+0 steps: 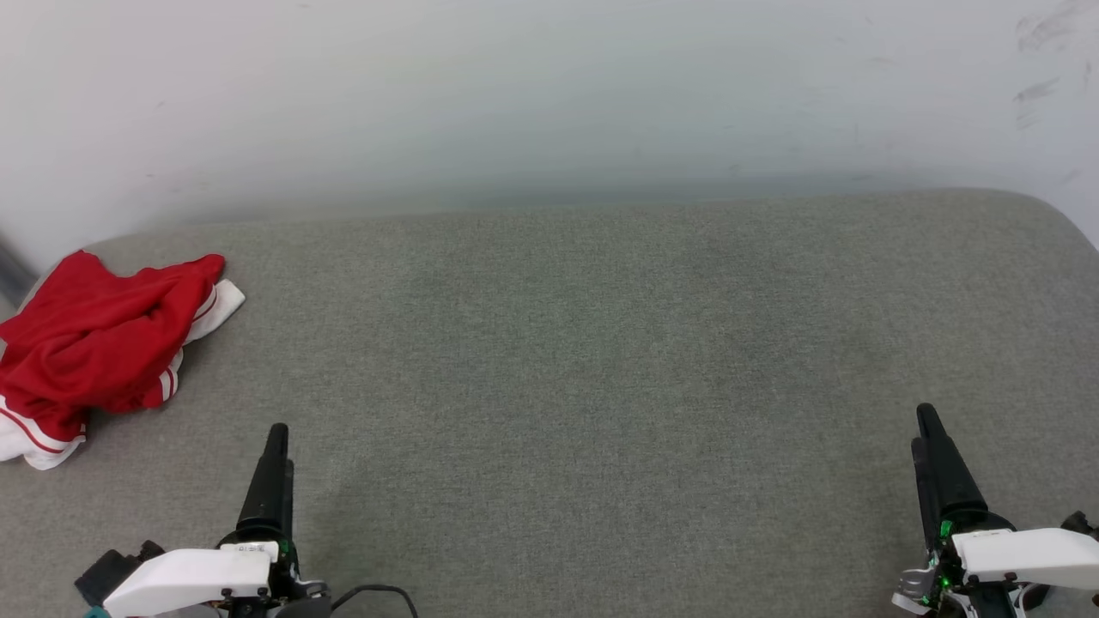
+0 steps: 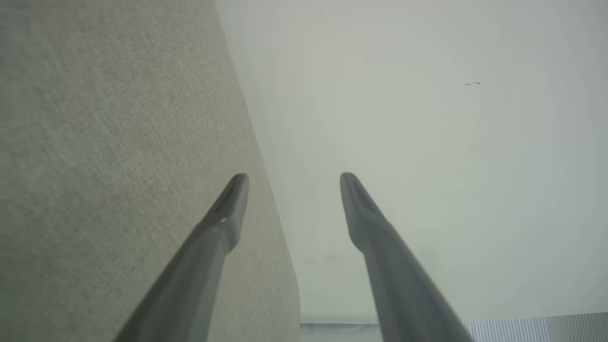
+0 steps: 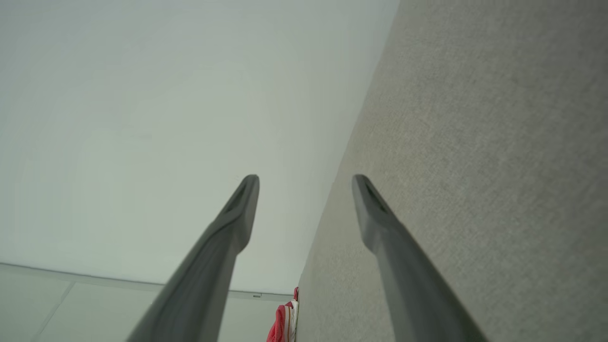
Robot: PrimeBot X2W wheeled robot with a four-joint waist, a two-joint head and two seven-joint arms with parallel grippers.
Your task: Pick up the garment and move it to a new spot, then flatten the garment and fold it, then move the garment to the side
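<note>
The garment (image 1: 103, 343), a red shirt with white striped sleeves, lies crumpled at the far left edge of the grey fabric surface (image 1: 584, 360). A sliver of the garment (image 3: 284, 319) also shows low in the right wrist view. My left gripper (image 1: 276, 439) stands at the lower left, to the right of the garment and apart from it. In the left wrist view, my left gripper (image 2: 293, 183) has its jaws spread wide with nothing between them. My right gripper (image 1: 925, 427) is at the lower right, far from the garment. Its jaws are wide apart and empty in the right wrist view (image 3: 305, 185).
A pale wall (image 1: 549, 94) rises directly behind the grey surface. The surface rounds off at its back right corner (image 1: 1052, 215). A black cable (image 1: 373, 594) loops beside my left wrist at the bottom edge.
</note>
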